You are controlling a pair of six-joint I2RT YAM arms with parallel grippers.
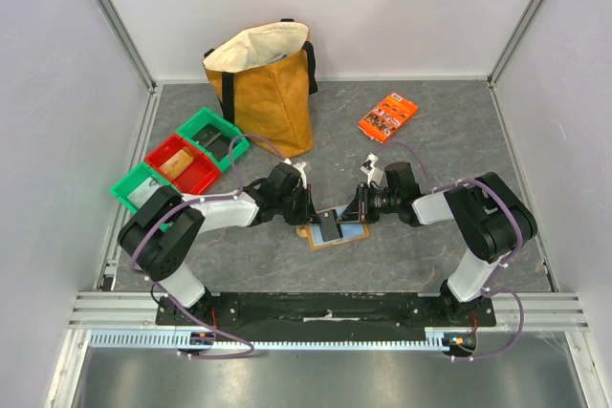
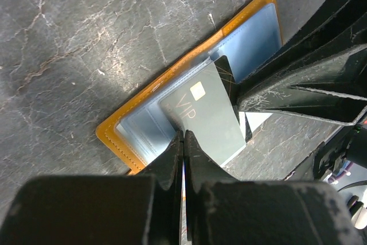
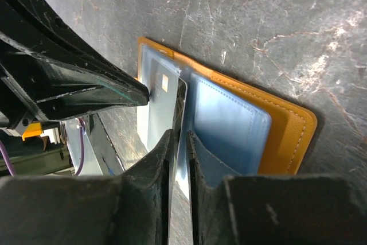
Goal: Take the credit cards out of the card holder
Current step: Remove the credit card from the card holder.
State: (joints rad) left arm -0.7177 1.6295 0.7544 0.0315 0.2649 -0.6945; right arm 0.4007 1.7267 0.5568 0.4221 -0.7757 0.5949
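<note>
The tan-brown folding card holder (image 1: 356,233) with pale blue pockets lies open between the left tool (image 1: 308,209) and right tool (image 1: 361,205). A grey chip-bearing plastic card (image 2: 203,113) juts out at their tips, overlapping a darker card (image 2: 226,72).

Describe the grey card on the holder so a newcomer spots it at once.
In front of the yellow tote bag, mid-table, lies the open tan card holder with pale blue pockets. The grey card lies across it, marked by a gold chip and "VIP" lettering, unlike the black card under it.

The grey credit card (image 2: 206,113) reads "VIP".
</note>
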